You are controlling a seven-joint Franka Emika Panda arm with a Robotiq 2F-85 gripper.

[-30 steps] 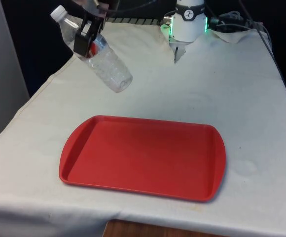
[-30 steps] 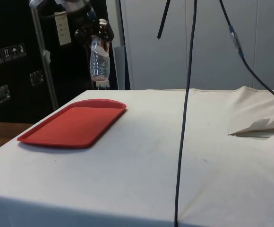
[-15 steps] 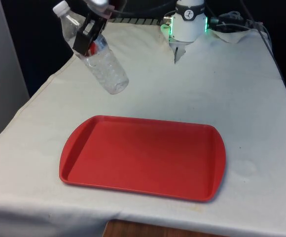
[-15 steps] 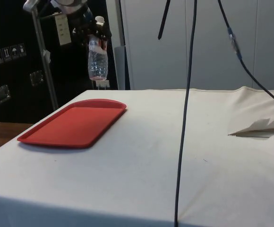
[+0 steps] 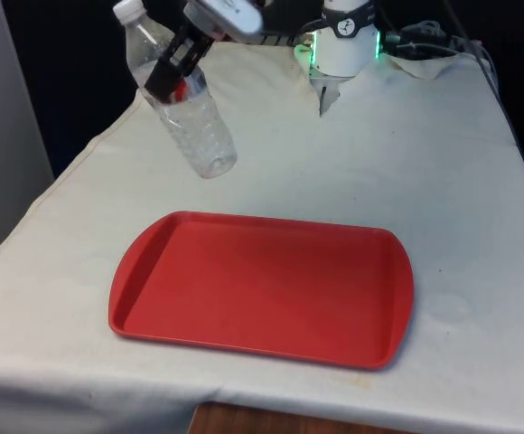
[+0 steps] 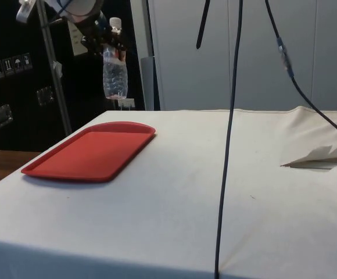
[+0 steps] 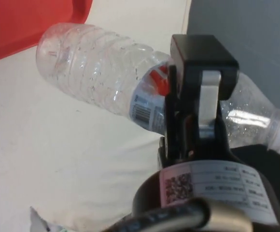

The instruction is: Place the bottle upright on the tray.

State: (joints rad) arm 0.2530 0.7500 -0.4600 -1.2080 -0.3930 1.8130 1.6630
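Note:
A clear plastic bottle (image 5: 190,117) with a white cap and a red label hangs in the air, tilted, its cap up and leaning toward the front view's left. My gripper (image 5: 173,70) is shut on the bottle around its label. In the side view the bottle (image 6: 114,75) looks almost upright, held by the gripper (image 6: 103,43) above the table beyond the tray. The wrist view has one black finger (image 7: 198,92) across the bottle (image 7: 96,77) at the label. The red tray (image 5: 262,286) lies flat on the white cloth near the front edge, with nothing on it, also in the side view (image 6: 90,152).
The robot base (image 5: 345,41) stands at the far end of the table with cables and crumpled cloth (image 5: 434,50) beside it. A black cable (image 6: 229,116) hangs down through the side view. A black case with metal edging stands behind the tray.
The bottle has turned more upright over the last second, with its cap rising and shifting toward the front view's right. The gripper keeps its hold on it. The tray has not moved.

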